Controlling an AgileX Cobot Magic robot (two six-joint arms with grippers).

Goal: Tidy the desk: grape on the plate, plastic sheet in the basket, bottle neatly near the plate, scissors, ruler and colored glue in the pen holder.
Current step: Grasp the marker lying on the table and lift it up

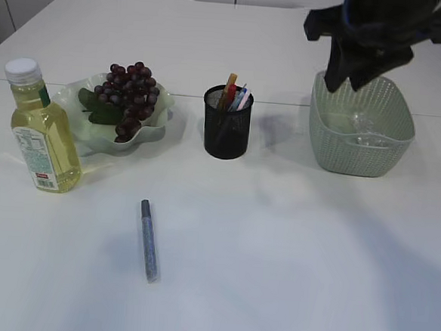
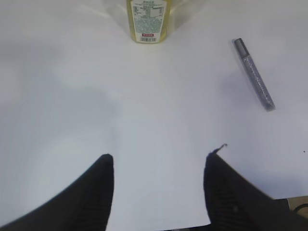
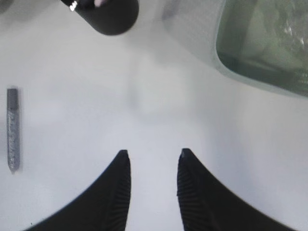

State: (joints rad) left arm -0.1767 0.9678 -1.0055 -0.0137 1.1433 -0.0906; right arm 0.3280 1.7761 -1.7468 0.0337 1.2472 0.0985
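while grapes (image 1: 129,91) sit plated and the sheet (image 1: 363,130) lies in the basket (image 1: 357,156), you still need the glue (image 1: 149,240) off the counter (image 1: 290,246); both grippers, left (image 2: 159,185) and right (image 3: 153,180), hang open, empty.

The near half of the white table (image 1: 296,277) lies open to a gripper, broken only by a grey glitter glue pen (image 1: 149,240) lying flat left of centre. Along the far half stand four obstacles from left to right: a clear plastic bottle of yellow liquid (image 1: 41,130), a pale green wavy plate (image 1: 151,130) heaped with dark grapes (image 1: 129,91), a black mesh pen holder (image 1: 226,124) with tools sticking up, and a pale green woven basket (image 1: 359,133). Bare gaps separate plate from holder and holder from basket, while a dark arm (image 1: 373,32) hangs over the basket's far left rim.
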